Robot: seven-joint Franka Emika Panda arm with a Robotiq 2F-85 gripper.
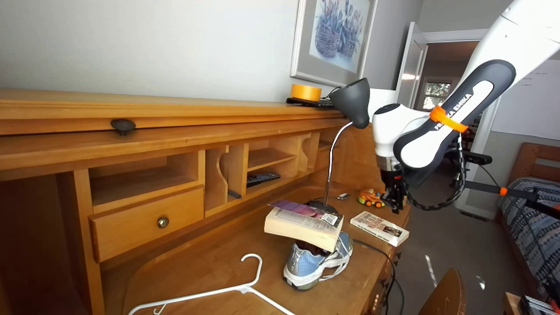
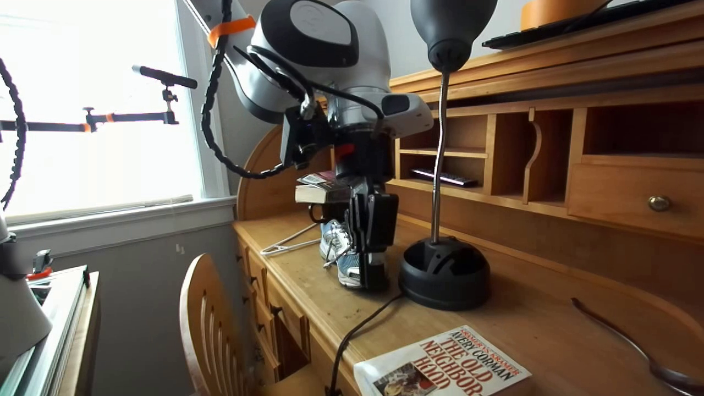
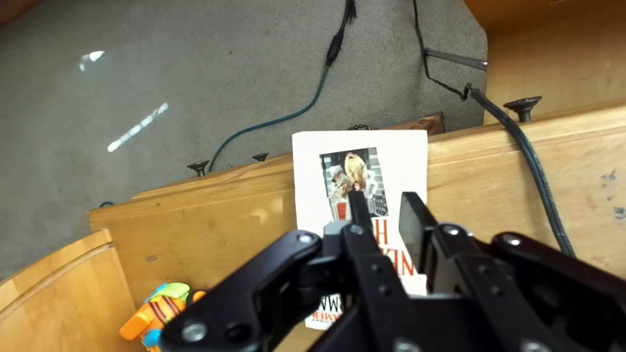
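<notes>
My gripper [image 3: 384, 208] hangs above the desk with its jaws a modest gap apart and nothing between them. In the wrist view, a white paperback with red lettering [image 3: 313, 195] lies flat below the fingers, reaching over the desk's front edge. The same paperback [image 1: 379, 227] shows in an exterior view, below my gripper [image 1: 396, 205]. In an exterior view the gripper [image 2: 374, 275] overlaps a blue-and-white running shoe [image 2: 333, 242]; they look apart in depth. A thick book [image 1: 302, 223] rests tilted over that shoe, with something dark beneath it.
A black desk lamp [image 2: 444, 280] stands near the arm, its shade [image 1: 352, 100] high up. An orange toy car [image 1: 371, 198] sits at the desk's end. A white hanger [image 1: 245, 288], a spoon [image 2: 621, 335] and a black cord [image 2: 363, 324] lie around. A wooden chair [image 2: 206, 319] stands in front.
</notes>
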